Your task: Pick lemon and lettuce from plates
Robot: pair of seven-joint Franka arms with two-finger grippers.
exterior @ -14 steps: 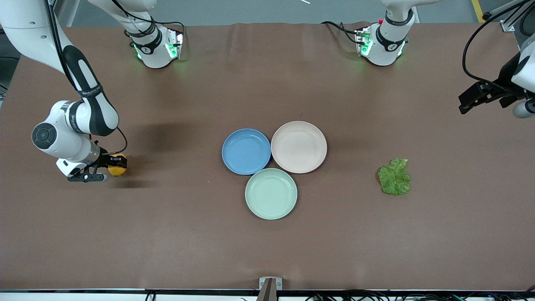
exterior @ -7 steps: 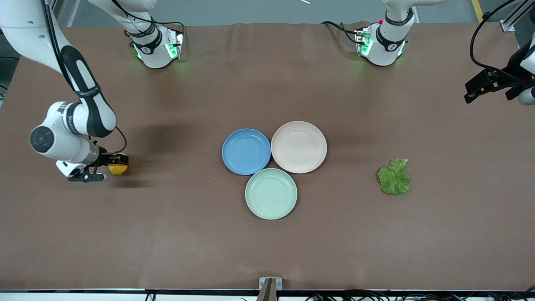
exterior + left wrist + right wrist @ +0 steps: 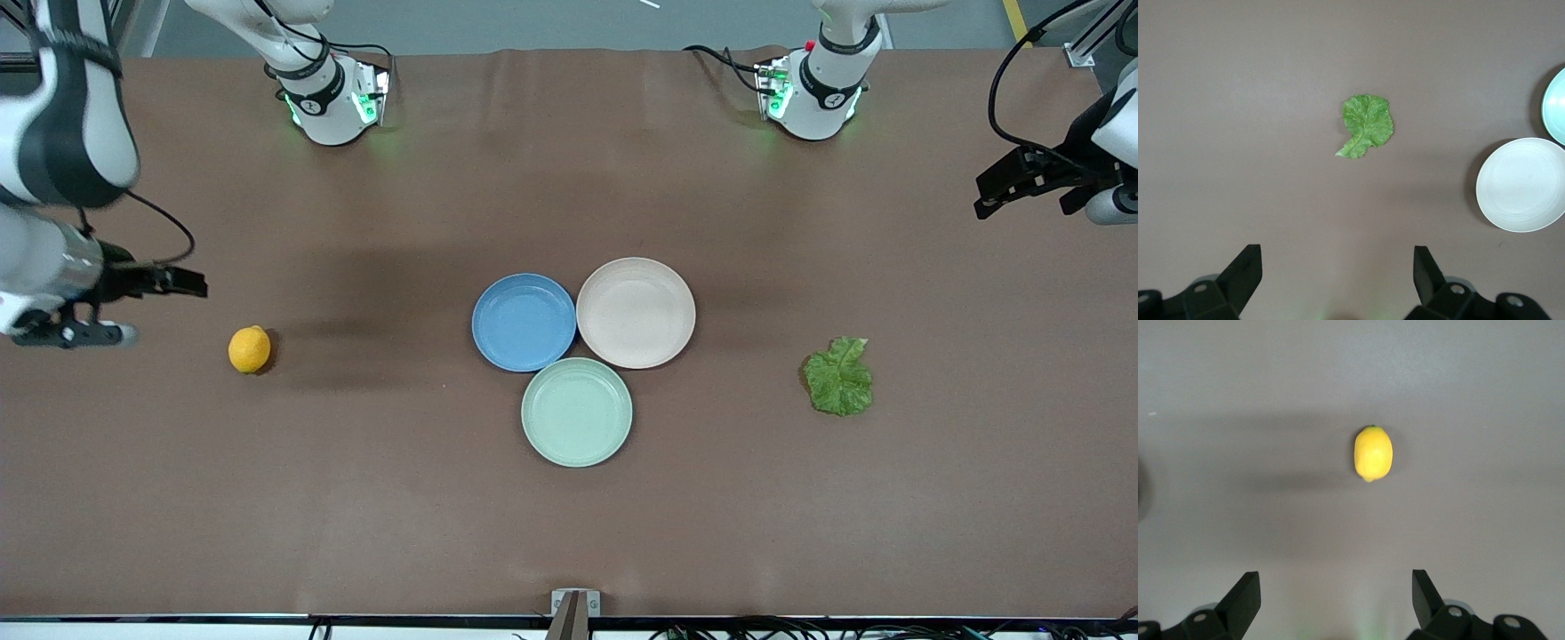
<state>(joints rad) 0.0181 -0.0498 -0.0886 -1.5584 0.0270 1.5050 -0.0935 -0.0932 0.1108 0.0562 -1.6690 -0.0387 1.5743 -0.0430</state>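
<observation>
The lemon (image 3: 249, 349) lies on the bare table toward the right arm's end; it also shows in the right wrist view (image 3: 1373, 453). My right gripper (image 3: 191, 284) is open and empty, raised over the table edge beside the lemon. The lettuce (image 3: 838, 376) lies flat on the table toward the left arm's end, also in the left wrist view (image 3: 1367, 124). My left gripper (image 3: 991, 197) is open and empty, high over the left arm's end. The blue plate (image 3: 524, 321) and beige-pink plate (image 3: 636, 312) sit empty mid-table.
A pale mint-green plate (image 3: 577, 412) lies empty, touching the two others and nearer the front camera. The beige-pink plate (image 3: 1520, 185) and a sliver of the mint plate (image 3: 1556, 105) show in the left wrist view. The arm bases stand along the table's top edge.
My right gripper let go of the lemon, opened, and rose away toward the table's end. The lemon stays on the table. My left gripper shifted slightly.
</observation>
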